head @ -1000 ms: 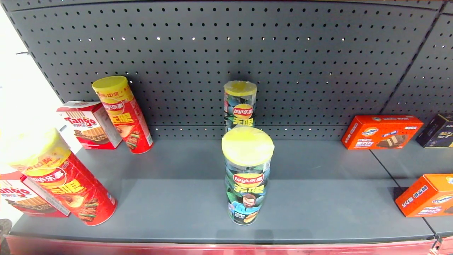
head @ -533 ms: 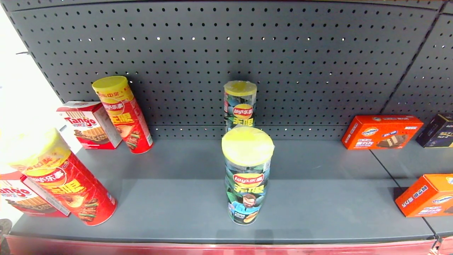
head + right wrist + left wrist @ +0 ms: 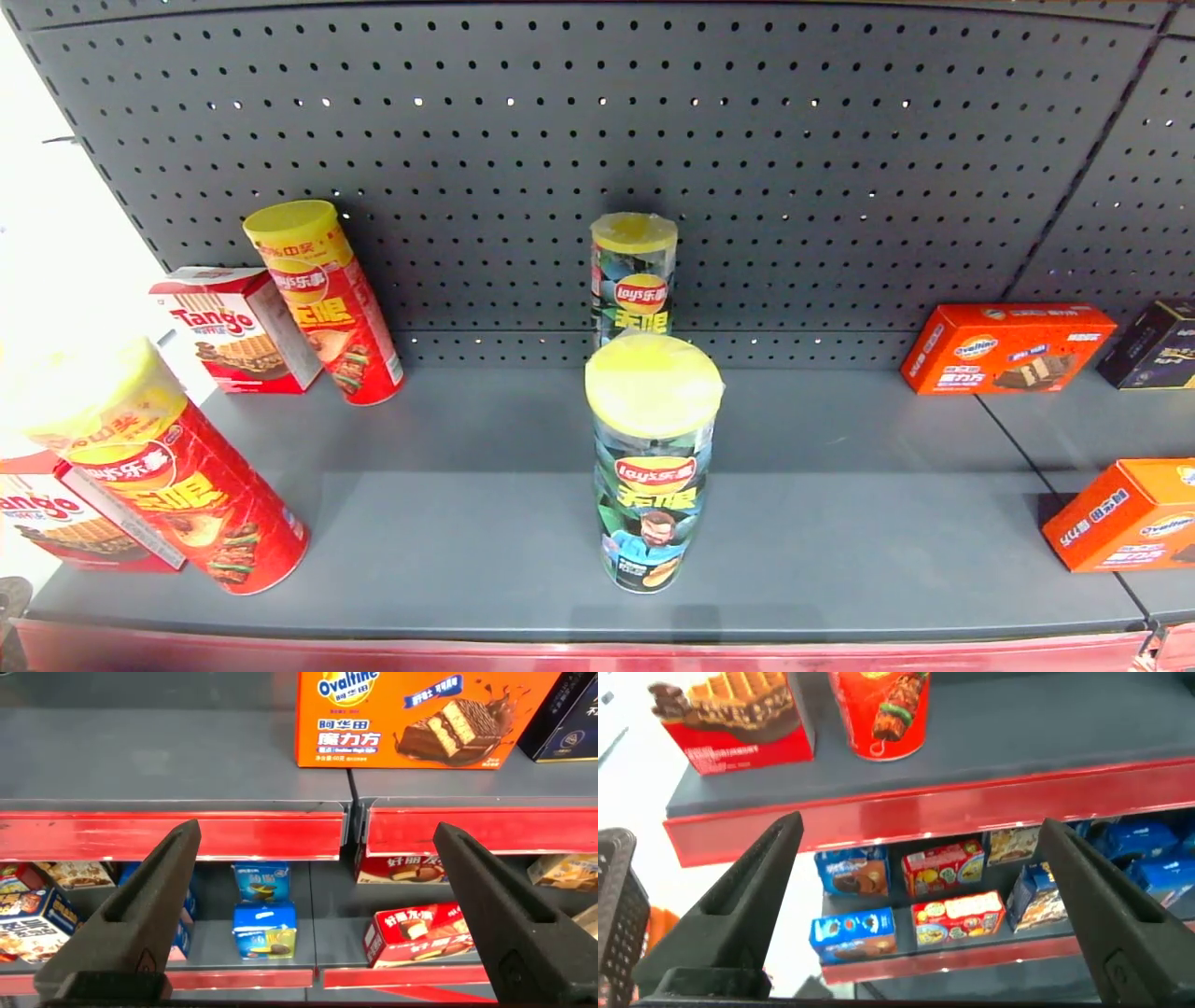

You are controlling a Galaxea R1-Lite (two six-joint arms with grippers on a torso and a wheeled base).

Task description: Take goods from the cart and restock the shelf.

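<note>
My left claw (image 3: pixel 920 826) hung spread wide and empty before the red edge (image 3: pixel 971 798) of the shelf, below a red can (image 3: pixel 882 714) and a wafer box (image 3: pixel 738 714). Black mesh (image 3: pixel 615 905) showed beside it. My right claw (image 3: pixel 316 829) was likewise spread, holding nothing, in front of the red edge and below an orange box (image 3: pixel 411 719). On the shelf (image 3: pixel 467 532) a green can (image 3: pixel 652 467) stood upright mid-front, with a second green can (image 3: pixel 633 275) behind it against the pegboard (image 3: pixel 597 140). Lower shelves held small boxes (image 3: pixel 264 931).
</note>
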